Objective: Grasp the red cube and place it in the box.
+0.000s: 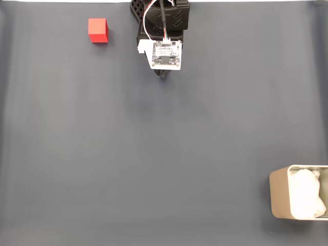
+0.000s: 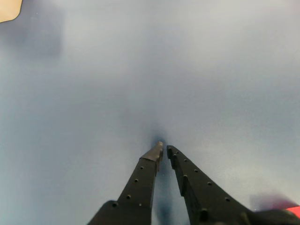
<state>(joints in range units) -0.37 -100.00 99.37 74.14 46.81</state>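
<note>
The red cube [image 1: 97, 30] sits on the grey mat at the far top left of the fixed view, well left of the arm. In the wrist view a blurred red patch [image 2: 291, 210] at the bottom right corner may be the cube. My gripper [image 1: 164, 75] hangs at top centre, mostly hidden under its white camera board. The wrist view shows my gripper [image 2: 164, 149] shut just above the bare mat, its dark fingertips [image 2: 154, 154] almost meeting with nothing between them. The beige box [image 1: 279, 197] with white padding stands at the bottom right edge, and its corner [image 2: 9, 9] shows at the wrist view's top left.
The grey mat [image 1: 154, 154] stretches wide and bare between the arm and the box. The arm's black base [image 1: 164, 13] sits at the top edge. The box is cut off by the right edge of the fixed view.
</note>
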